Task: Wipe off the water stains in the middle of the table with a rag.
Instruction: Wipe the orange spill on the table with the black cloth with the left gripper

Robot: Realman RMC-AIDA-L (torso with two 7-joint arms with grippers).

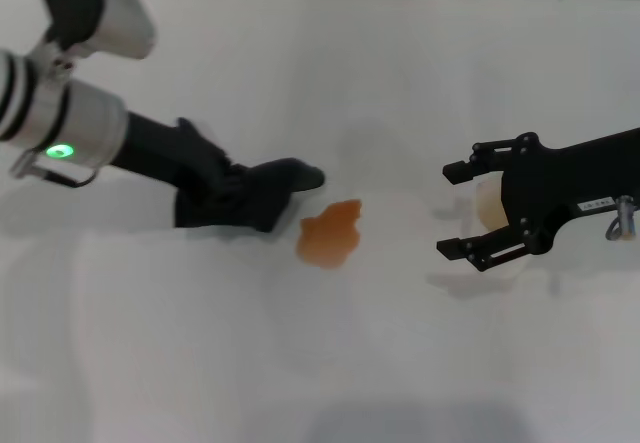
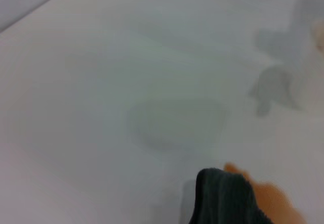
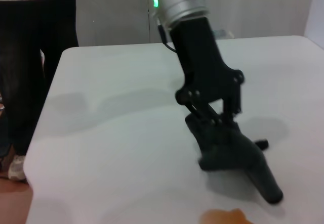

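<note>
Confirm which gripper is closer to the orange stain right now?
Left. The left gripper holds the rag, whose tip lies just beside the water stains. The right gripper hovers open, well off to the stain's other side.

Soft black ribbed cloth rag (image 1: 245, 195) looks matt; the wide smooth white tabletop (image 1: 200, 343) shows a faint sheen; translucent orange-brown liquid blotch (image 1: 330, 233) glistens.
</note>
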